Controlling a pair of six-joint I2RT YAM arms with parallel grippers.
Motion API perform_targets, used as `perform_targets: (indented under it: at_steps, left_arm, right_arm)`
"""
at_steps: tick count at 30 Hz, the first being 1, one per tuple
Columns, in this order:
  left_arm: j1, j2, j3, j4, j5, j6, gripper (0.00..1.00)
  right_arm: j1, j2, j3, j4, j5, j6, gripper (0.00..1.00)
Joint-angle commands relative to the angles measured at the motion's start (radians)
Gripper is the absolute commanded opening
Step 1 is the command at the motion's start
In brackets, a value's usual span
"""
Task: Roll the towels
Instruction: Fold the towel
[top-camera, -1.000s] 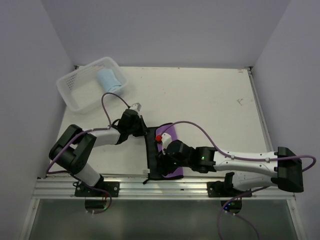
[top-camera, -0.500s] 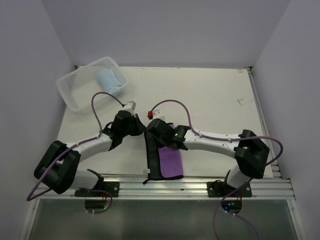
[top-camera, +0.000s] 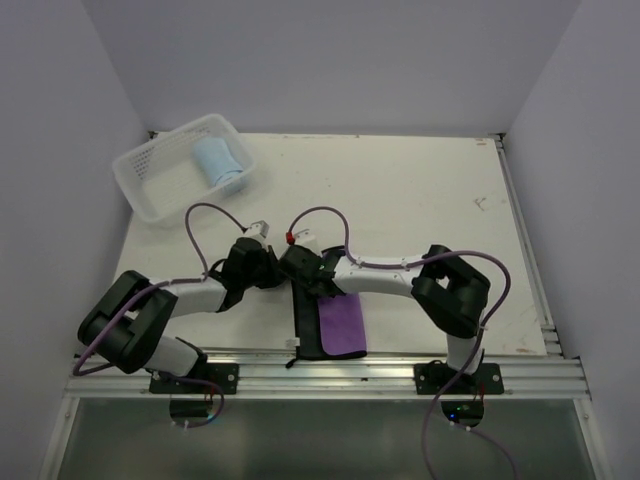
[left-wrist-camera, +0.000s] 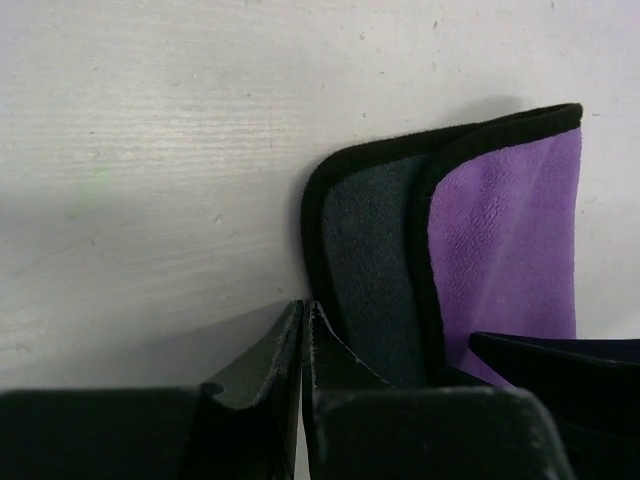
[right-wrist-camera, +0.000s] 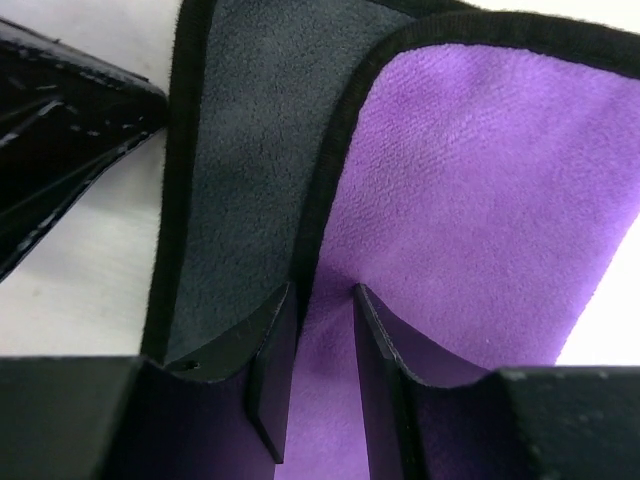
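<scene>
While the light blue cloth towel (top-camera: 218, 162) sits rolled in the white plastic lattice basket (top-camera: 132, 186), your purple towel with the dark grey face (top-camera: 342, 322) lies folded flat, unrolled, at the near edge of the table (top-camera: 430, 200). Your left gripper (left-wrist-camera: 304, 335) is closed, empty, beside its far corner; your right gripper (right-wrist-camera: 322, 300), narrowly parted, rests there clamping nothing.

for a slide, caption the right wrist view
right gripper down on the purple towel, at the black-trimmed edge between its grey and purple faces
</scene>
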Motion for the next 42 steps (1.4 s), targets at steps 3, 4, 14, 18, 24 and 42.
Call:
perform_targets:
  at_steps: [3,4,14,18,24,42]
  left_arm:
    - [0.001,0.044,-0.024,0.048,0.039,-0.015,0.06]
    - [0.001,0.046,-0.024,0.05,0.039,-0.013,0.06]
    - [0.001,0.056,-0.021,0.056,0.045,-0.004,0.06]
    - [0.001,0.056,-0.015,0.051,0.045,0.005,0.06]
    - [0.001,0.07,-0.004,0.05,0.057,0.008,0.06]
    - [0.001,0.041,0.004,0.018,0.035,0.028,0.06]
  right_arm:
    - [-0.025,0.023,0.026,0.003,0.031,0.026,0.32]
    - [-0.026,0.02,0.023,0.009,0.027,0.026,0.32]
    - [-0.032,0.053,0.04,0.015,-0.006,0.029,0.15]
    - [-0.034,0.023,0.044,0.008,0.004,0.032,0.04]
    - [-0.034,0.004,0.077,-0.034,0.014,0.026,0.03]
    - [-0.058,-0.075,0.092,-0.065,0.011,0.037,0.09]
